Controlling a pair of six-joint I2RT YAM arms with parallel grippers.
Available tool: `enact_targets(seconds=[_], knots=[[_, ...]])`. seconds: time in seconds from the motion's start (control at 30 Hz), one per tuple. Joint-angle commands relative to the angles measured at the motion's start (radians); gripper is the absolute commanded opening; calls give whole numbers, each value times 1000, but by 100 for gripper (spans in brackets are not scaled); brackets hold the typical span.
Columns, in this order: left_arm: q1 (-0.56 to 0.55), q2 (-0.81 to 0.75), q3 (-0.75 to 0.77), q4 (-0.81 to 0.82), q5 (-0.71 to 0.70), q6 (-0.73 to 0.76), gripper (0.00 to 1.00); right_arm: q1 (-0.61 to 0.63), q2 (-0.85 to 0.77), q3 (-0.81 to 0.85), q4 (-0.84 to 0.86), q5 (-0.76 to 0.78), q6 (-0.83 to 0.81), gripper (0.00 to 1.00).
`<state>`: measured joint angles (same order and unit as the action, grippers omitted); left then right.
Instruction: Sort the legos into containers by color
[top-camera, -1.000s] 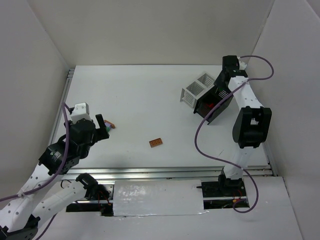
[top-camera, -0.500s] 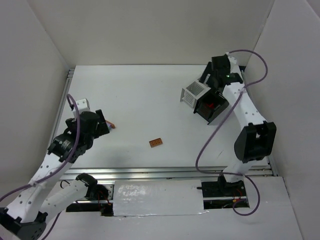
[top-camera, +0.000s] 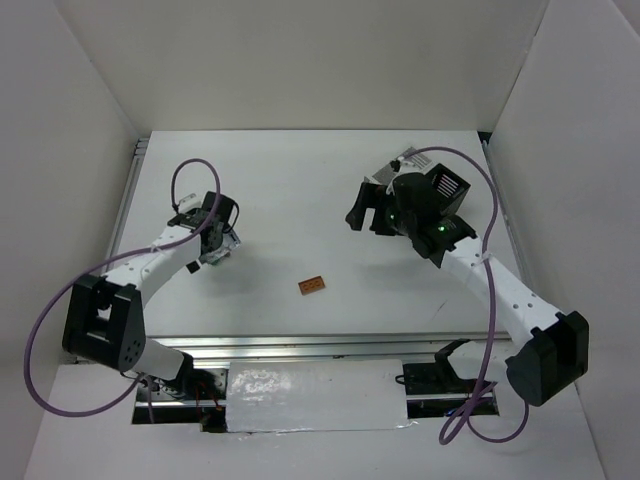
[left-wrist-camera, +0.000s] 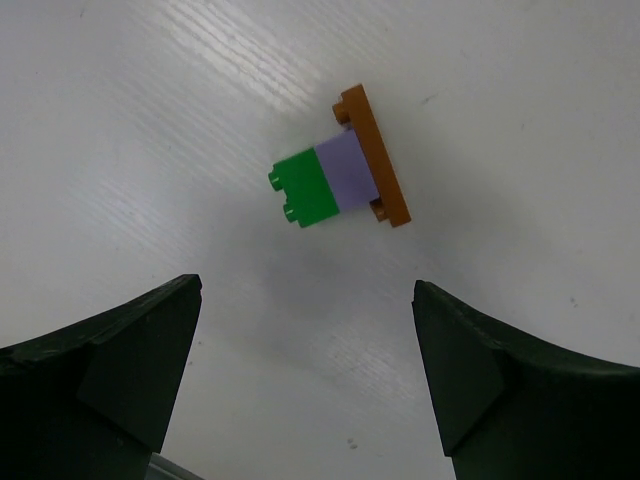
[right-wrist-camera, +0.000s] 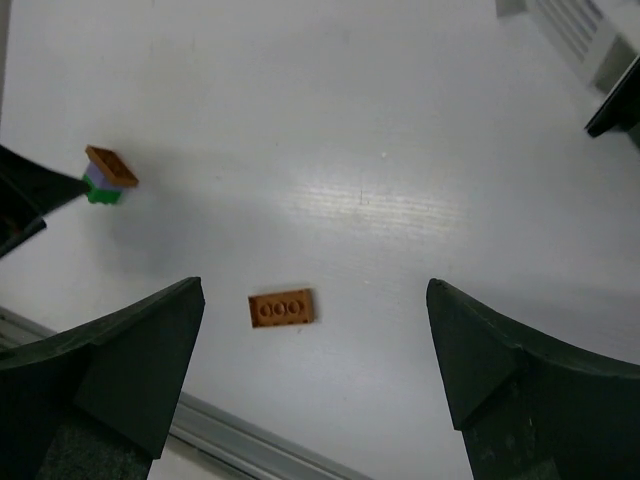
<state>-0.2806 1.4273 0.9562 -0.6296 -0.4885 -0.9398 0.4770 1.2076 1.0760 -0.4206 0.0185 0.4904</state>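
A stack of legos (left-wrist-camera: 340, 182), green and purple bricks on an orange-brown plate, lies on its side on the white table. My left gripper (left-wrist-camera: 305, 290) is open and empty, hovering just short of the stack; in the top view (top-camera: 215, 252) it covers most of it. A single orange-brown plate (top-camera: 312, 285) lies flat at mid-table. My right gripper (right-wrist-camera: 315, 290) is open and empty above the table, with that plate (right-wrist-camera: 281, 308) just left of the middle between its fingers. The stack also shows far left in the right wrist view (right-wrist-camera: 108, 172). No other legos show.
A black box (top-camera: 450, 184) stands at the back right, largely behind my right arm (top-camera: 470, 265). A white slatted box (right-wrist-camera: 590, 35) and a black box corner (right-wrist-camera: 615, 112) show at the right wrist view's top right. A metal rail (top-camera: 320, 345) runs along the table's near edge.
My right gripper has swung away from the boxes, left and toward the middle of the table. My left arm has come down, bringing its gripper over the stack.
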Motion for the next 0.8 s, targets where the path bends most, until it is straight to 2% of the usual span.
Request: enact_targets(seconds=[0.0,0.23,0.47,0.57,0.6,0.67,0.7,0.77], knots=[[38,68,87,56,-27,-86,99,12,-8,-66,105,-87,13,100],[70,194,96,113,7,-97,99,29,10,-106,144,-138,11,99],[70,220,33,174,2,-146,97,41,-6,-139,189,-158,8,100],[73,254,27,191,-16,-140,85,46,-10,-149,198,-166,10,99],[77,262,26,198,-13,-140,72,46,-10,-151,198,-166,8,99],[80,280,15,223,-6,-133,63,49,-17,-157,200,-167,10,100],[84,289,13,232,7,-129,60,51,-19,-159,201,-167,10,100],[86,318,22,240,13,-122,59,52,-26,-162,203,-170,11,100]])
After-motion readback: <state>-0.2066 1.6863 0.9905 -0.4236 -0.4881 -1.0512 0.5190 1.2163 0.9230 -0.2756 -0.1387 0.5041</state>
